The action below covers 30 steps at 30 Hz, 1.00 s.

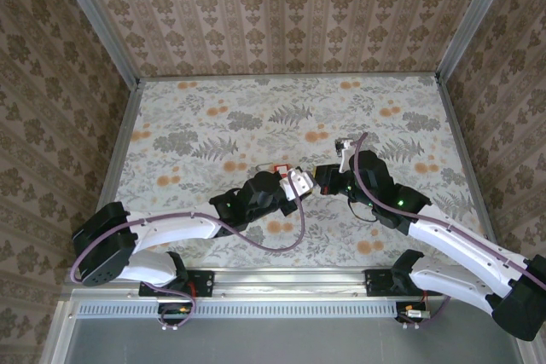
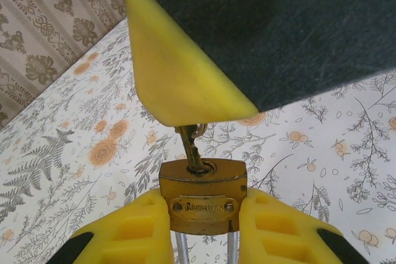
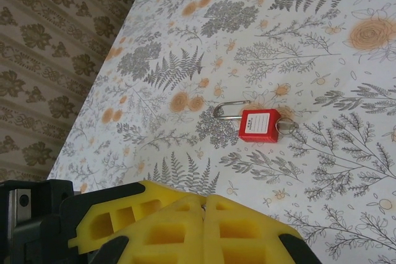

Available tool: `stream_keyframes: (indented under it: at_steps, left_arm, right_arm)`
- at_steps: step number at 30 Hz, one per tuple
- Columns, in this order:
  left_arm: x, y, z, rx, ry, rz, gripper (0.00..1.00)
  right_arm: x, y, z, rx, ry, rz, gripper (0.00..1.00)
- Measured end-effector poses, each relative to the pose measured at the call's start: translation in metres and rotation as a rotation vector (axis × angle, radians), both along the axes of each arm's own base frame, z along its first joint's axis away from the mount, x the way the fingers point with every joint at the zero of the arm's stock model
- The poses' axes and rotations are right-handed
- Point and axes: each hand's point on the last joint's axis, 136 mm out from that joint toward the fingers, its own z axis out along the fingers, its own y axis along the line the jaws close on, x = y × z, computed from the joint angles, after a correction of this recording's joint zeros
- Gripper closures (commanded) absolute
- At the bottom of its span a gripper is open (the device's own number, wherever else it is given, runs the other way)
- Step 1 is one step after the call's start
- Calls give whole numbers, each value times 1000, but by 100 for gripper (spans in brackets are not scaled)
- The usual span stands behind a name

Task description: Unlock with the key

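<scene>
A small brass padlock [image 2: 203, 196] is held off the table, and my left gripper [image 2: 203, 214] is shut on its body, with the silver shackle [image 2: 179, 248] pointing back between the fingers. A thin brass-coloured key [image 2: 190, 149] stands in the keyhole on the padlock's far face. Its head is hidden between the yellow pads [image 2: 179, 78] of my right gripper [image 3: 204, 205], which is shut on it. In the top view the left gripper [image 1: 299, 183] and the right gripper [image 1: 322, 178] meet tip to tip over the table's middle.
A red padlock [image 3: 258, 125] with a silver shackle and a metal ring [image 3: 286, 126] lies flat on the floral table [image 1: 213, 117], just behind the left gripper, where the red padlock [image 1: 280, 167] also shows from above. Patterned walls [image 1: 281, 6] enclose the table.
</scene>
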Motion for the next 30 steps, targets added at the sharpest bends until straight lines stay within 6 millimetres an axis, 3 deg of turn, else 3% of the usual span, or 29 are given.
stream_keyframes:
  at_steps: [30]
  left_arm:
    - [14, 19, -15, 63, 66, 67, 84]
  right_arm:
    - [12, 28, -32, 70, 11, 44, 100]
